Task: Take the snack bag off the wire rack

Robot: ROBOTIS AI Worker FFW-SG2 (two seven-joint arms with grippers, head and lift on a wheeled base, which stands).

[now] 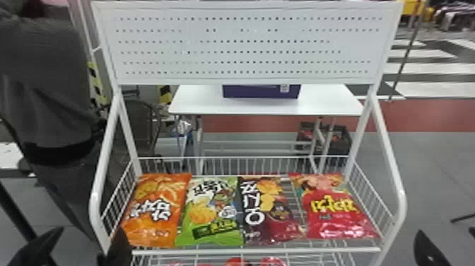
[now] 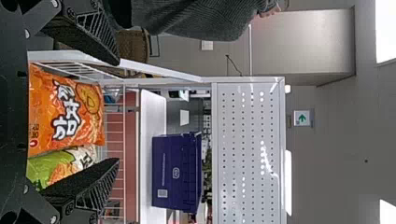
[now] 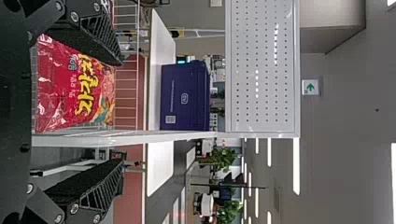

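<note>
Snack bags lie side by side in the wire rack (image 1: pixel 240 250): an orange bag (image 1: pixel 155 212) at the left, a green one (image 1: pixel 212 215), a dark red one (image 1: pixel 268 212) and a red one (image 1: pixel 335 212) at the right. My left gripper (image 1: pixel 79 249) is open at the rack's front left corner, nothing between its fingers. My right gripper (image 1: pixel 429 253) stands outside the rack's right side. The left wrist view has the left gripper (image 2: pixel 116 111) spread before the orange bag (image 2: pixel 65 112); in the right wrist view the right gripper (image 3: pixel 122 112) is open near the red bag (image 3: pixel 74 88).
White side rails (image 1: pixel 388 159) and a perforated panel (image 1: pixel 247 46) frame the rack. Behind it stands a white table (image 1: pixel 198 102) with a purple box (image 1: pixel 261 92). More red packs (image 1: pixel 238 262) lie on a lower shelf. A person stands beside the rack's left.
</note>
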